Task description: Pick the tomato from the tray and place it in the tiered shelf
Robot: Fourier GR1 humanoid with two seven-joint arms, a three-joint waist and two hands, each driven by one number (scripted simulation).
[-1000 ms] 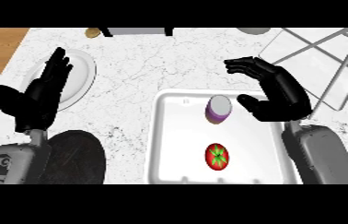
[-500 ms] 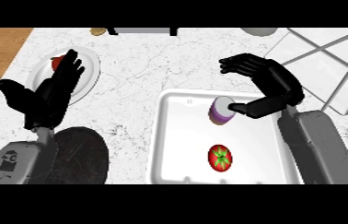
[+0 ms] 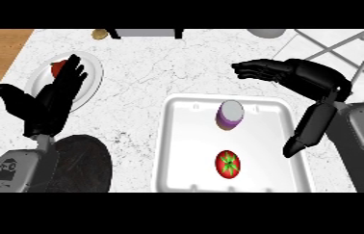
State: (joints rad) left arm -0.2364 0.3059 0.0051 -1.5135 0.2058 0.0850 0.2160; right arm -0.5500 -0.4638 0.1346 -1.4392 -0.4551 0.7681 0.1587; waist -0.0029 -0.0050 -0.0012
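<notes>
Swung thumb down toward 7 o'clock; right hand (image 3: 313,79) spread apart, 1 o'clock of tomato (image 3: 228,163) (lying in tray (image 3: 185,132)).

The left hand (image 3: 48,108) stands at the view's left, palm flat and fingers (image 3: 71,74) straight, close together and pointing up and a little to the right. Its thumb (image 3: 16,100) spreads out to the left, apart from the fingers. The grey left forearm (image 3: 21,168) comes in from the lower left corner.

The right hand (image 3: 309,76) is at the upper right, its back turned up. Its fingers (image 3: 256,70) reach to the left, gently bent at the tips, and hold nothing. Its thumb (image 3: 307,132) hangs down and slightly left, well apart from the fingers, so the hand gapes wide. The grey right forearm (image 3: 350,132) runs along the right edge.
</notes>
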